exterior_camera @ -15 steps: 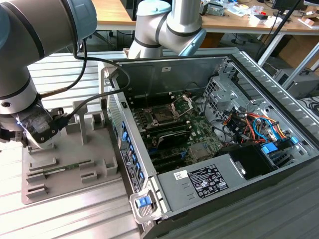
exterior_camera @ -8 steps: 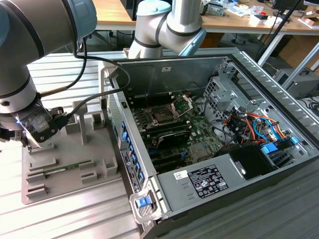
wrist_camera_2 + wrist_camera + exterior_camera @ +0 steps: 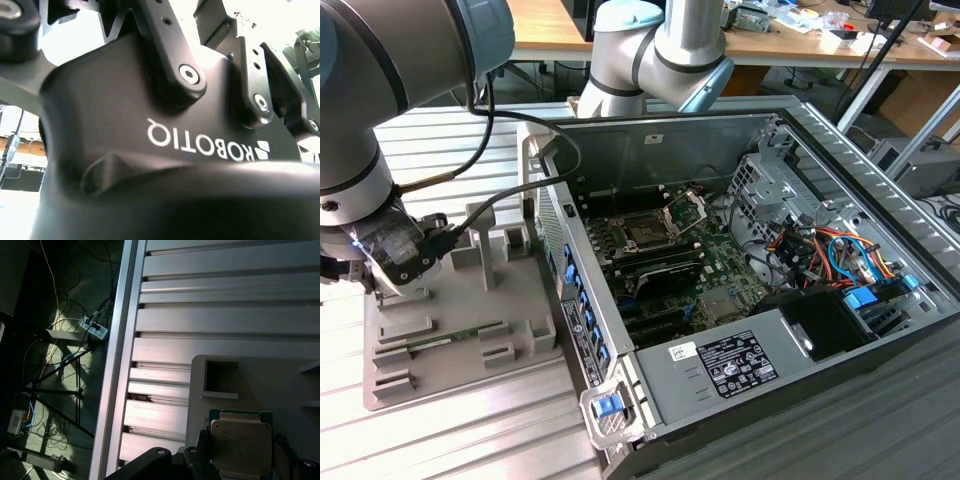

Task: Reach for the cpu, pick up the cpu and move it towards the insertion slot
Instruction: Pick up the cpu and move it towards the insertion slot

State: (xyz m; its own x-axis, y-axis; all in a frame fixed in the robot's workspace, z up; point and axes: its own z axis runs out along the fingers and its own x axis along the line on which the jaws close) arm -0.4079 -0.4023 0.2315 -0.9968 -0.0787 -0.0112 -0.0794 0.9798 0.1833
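The cpu [image 3: 240, 447] shows in the first wrist view as a flat square chip with a pale metal face and a thin green edge, lying over the near part of the grey tray [image 3: 260, 382]. The gripper [image 3: 241, 465] straddles it. Its dark fingers [image 3: 202, 455] are closed against two opposite edges of the chip, pinching it between them. I cannot tell whether the chip rests on the tray or is raised a little off it. Just beside the chip the tray has a small square pocket [image 3: 220, 377].

In the exterior view the tray [image 3: 470, 300] lies on the ribbed metal table [image 3: 440, 150], at the exterior view's left. A thin green memory stick [image 3: 445, 342] lies in a groove near its front. The arm [image 3: 380, 90] bends down over the tray's far left corner, with a black cable [image 3: 510, 190] looping off its wrist.

The insertion slot [image 3: 646, 236], a dark square with a silver frame, sits on the green board inside the open computer case [image 3: 720, 140]. The case is at the exterior view's right of the tray, so the slot is well apart from the chip. Wooden desks [image 3: 800, 45] stand far behind.
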